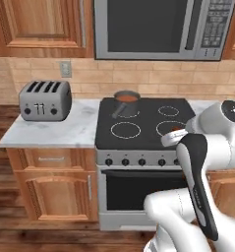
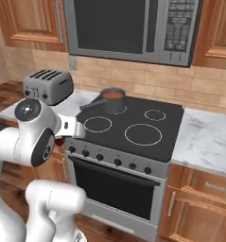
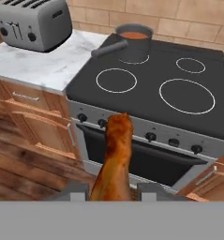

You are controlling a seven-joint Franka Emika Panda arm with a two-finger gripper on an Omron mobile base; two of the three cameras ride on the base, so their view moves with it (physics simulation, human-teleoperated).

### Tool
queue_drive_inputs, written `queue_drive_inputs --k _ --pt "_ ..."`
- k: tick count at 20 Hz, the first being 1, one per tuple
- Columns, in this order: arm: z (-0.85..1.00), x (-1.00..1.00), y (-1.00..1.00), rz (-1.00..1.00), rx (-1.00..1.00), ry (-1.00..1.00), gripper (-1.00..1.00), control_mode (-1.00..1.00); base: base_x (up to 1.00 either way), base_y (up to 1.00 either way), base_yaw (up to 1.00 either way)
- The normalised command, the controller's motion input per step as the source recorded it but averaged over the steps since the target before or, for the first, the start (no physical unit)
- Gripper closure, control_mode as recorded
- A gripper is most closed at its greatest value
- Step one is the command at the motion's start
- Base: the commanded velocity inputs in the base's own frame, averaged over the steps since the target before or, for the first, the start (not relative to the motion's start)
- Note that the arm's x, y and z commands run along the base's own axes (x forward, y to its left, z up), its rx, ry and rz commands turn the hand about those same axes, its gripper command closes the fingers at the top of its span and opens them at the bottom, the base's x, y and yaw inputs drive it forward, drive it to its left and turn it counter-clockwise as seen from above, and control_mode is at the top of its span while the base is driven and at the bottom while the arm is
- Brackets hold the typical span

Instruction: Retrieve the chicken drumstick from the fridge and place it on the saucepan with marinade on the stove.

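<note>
Toaster [image 3: 33,22] sat far left on the counter, then the saucepan [image 3: 133,38] of marinade [image 3: 133,35] on the stove's [image 3: 151,89] back-left burner. Gripper [image 3: 114,193] was clamped on the chicken drumstick [image 3: 115,159], held short of the stove's front, probably lining up the drop.

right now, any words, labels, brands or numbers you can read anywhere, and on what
None can be read.
Grey microwave keypad above the black glass stove: rows of small buttons, too blurred to read.
Black stove knobs: no legible markings.
Silver four-slot toaster: dark levers and dials, no text visible.
Small dark grey saucepan: unmarked.
</note>
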Motion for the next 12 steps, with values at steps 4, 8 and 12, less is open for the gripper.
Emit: queue_drive_inputs --k 4,8,12 --pt "0.0 0.0 0.0 0.0 0.0 0.0 1.0 1.0 1.0 0.92 -0.25" --pt "0.0 0.0 0.0 0.0 0.0 0.0 1.0 1.0 1.0 0.38 -0.39" --pt "0.0 0.0 0.0 0.0 0.0 0.0 1.0 1.0 0.64 -0.14 -0.42"
